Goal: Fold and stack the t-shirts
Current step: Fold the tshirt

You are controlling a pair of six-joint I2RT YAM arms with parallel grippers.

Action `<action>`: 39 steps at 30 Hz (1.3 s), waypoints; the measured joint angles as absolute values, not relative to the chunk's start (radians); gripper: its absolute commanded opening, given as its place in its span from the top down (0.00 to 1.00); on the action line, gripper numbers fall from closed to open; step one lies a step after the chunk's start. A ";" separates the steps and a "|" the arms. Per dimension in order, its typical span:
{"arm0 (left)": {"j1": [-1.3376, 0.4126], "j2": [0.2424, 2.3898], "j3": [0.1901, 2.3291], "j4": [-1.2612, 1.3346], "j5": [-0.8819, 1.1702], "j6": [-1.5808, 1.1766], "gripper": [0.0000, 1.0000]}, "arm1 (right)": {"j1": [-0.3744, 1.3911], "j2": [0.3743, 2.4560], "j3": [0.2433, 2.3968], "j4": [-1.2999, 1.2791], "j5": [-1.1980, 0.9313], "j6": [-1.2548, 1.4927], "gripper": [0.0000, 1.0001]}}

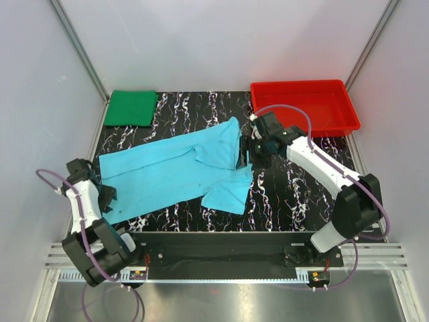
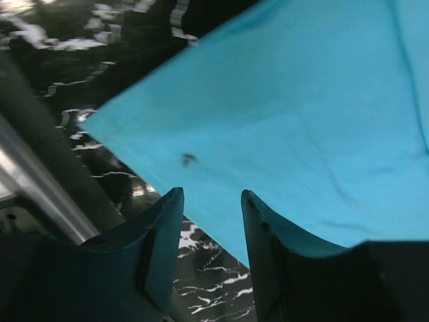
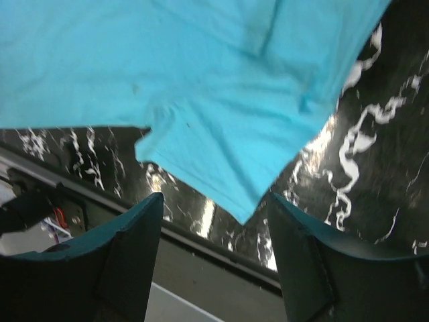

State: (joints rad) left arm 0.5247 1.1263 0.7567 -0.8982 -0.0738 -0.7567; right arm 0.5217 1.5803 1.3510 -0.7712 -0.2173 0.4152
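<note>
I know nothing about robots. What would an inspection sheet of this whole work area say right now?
Surface: black marbled table.
Job's things: light blue t-shirt spread out and rumpled mid-table; green t-shirt folded flat at the far left corner.
Clutter: red tray at the far right corner, nothing seen inside.
Grippers: left gripper open at the blue shirt's left edge; right gripper open at its right end.
Cables: left purple cable and right purple cable loop off the arms.
Surroundings: white walls, metal frame post.
</note>
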 measured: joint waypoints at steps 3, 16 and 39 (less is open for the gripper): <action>0.663 1.119 0.715 -0.896 -0.087 -0.770 0.59 | 0.517 1.535 1.241 -0.776 -0.261 0.426 0.31; 0.904 1.130 0.639 -0.924 -0.116 -0.877 0.60 | 0.516 1.424 1.158 -0.806 -0.319 0.427 0.31; 0.925 1.246 0.610 -0.801 -0.150 -0.860 0.56 | 0.516 1.414 1.087 -0.786 -0.333 0.468 0.31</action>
State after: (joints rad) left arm 0.9249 1.2461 0.6102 -0.8009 -0.1501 -0.8604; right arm 0.5159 1.4136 1.0870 -0.7860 -0.3332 0.4679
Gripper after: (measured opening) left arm 0.451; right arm 0.688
